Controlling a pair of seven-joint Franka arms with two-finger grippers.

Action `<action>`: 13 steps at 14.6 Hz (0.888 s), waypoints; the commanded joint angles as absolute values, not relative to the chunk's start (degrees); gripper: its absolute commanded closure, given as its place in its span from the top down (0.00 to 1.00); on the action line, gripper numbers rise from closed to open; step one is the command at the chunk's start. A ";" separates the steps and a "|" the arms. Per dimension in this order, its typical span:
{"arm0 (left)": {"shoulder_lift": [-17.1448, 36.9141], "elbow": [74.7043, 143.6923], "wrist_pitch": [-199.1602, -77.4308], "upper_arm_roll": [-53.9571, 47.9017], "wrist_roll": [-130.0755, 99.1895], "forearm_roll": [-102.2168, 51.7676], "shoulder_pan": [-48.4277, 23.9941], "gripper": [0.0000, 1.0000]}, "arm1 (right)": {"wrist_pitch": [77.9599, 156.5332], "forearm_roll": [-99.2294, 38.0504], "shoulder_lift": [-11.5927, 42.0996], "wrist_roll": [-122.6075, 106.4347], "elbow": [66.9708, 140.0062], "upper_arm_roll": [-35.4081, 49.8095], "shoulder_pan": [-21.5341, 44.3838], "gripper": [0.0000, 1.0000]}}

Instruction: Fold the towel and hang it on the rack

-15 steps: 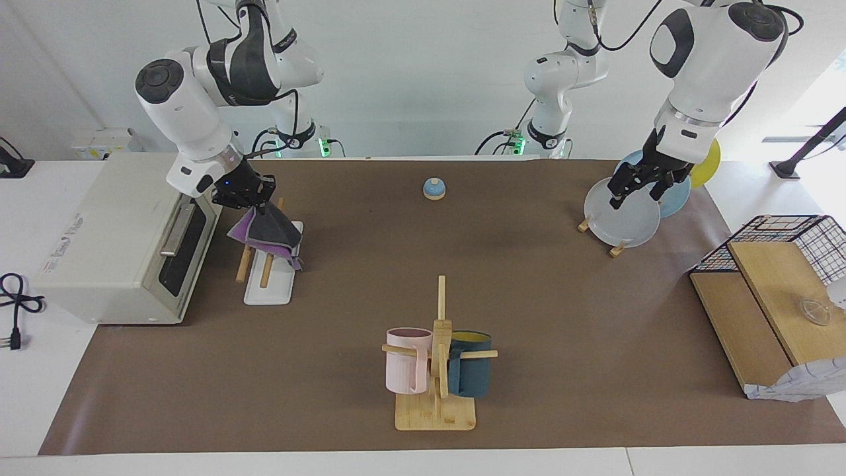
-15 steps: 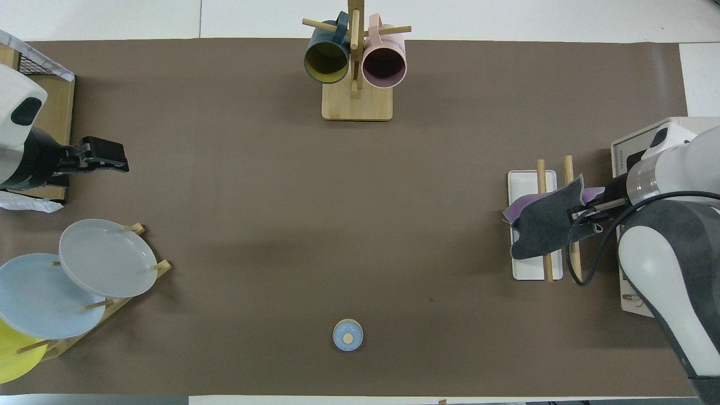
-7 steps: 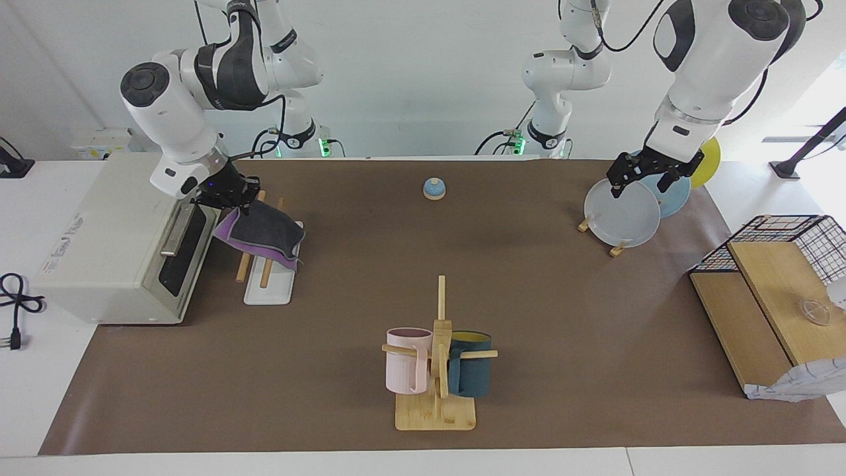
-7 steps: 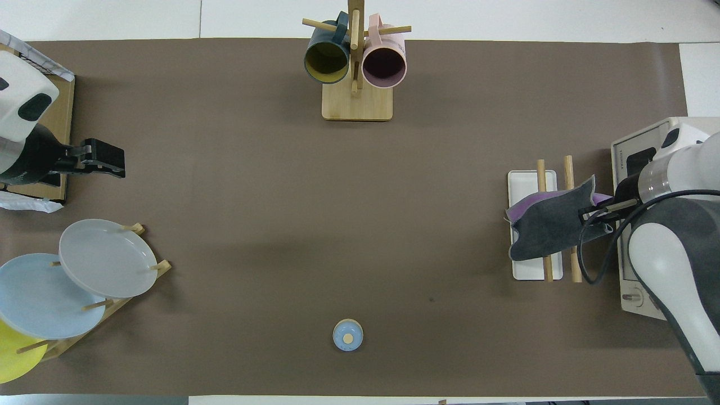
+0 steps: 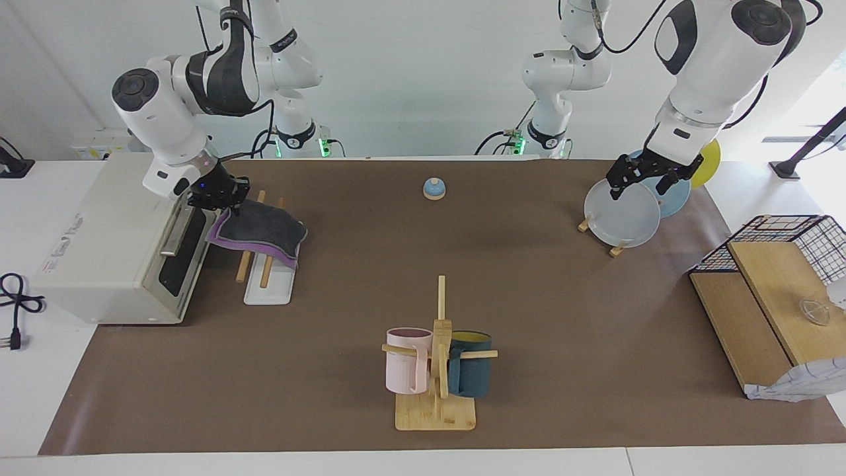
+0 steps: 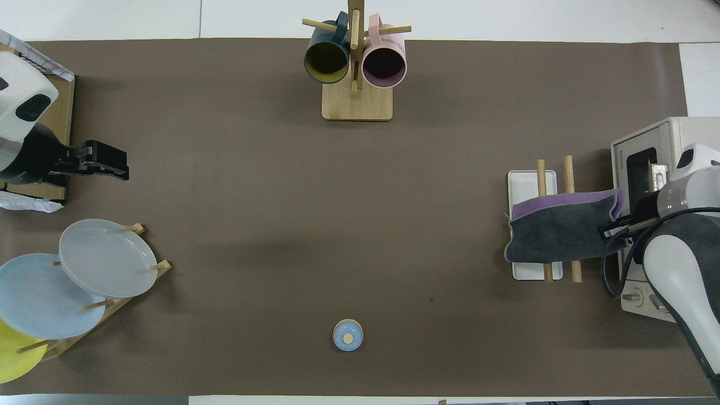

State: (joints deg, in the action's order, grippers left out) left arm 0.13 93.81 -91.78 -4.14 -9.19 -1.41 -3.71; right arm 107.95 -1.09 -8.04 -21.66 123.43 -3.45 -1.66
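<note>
Towel (image 5: 259,229) draped over rack (image 5: 268,289) rods, one edge clamped in right gripper (image 5: 221,201); left gripper (image 5: 644,180) spread, empty.

A brown mat (image 5: 542,317) covers the table. On it stand the rack (image 5: 269,289), a mug tree (image 5: 436,413), a plate stand (image 5: 618,248), a small blue bell (image 5: 434,189) and a wooden box (image 5: 740,324).

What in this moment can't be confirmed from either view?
- Right tool fingertips: in the facing view they merge with the towel; in the overhead view the arm covers them.
- Rack upright: the towel lies across the rods in both views and covers it.
- Yellow plate: cut off by the overhead view's edge, and mostly covered by the left arm in the facing view.
- Left tool: its gap from the plates beneath is unclear.
</note>
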 commanded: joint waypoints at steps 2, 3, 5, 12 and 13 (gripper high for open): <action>-0.17 93.52 -91.58 -2.90 -9.14 -2.64 -4.40 1.00 | 111.61 -0.26 -10.98 -23.11 128.13 -2.72 -2.72 0.00; -0.26 93.60 -91.67 -2.90 -9.23 -2.64 -4.48 1.00 | 111.88 -0.26 -11.07 -23.12 128.41 -2.72 -3.07 0.00; -0.26 93.60 -91.58 -2.90 -9.23 -2.55 -4.48 1.00 | 111.88 -0.26 -11.07 -23.12 128.50 -2.72 -3.08 0.00; -0.26 93.51 -91.41 -3.08 -8.88 -2.11 -4.40 1.00 | 113.98 -0.26 -10.81 -23.20 131.04 -2.72 -4.22 0.00; -0.35 93.60 -91.41 -3.08 -8.79 -2.11 -4.39 1.00 | 114.52 -0.26 -10.81 -23.20 131.22 -2.72 -4.31 0.00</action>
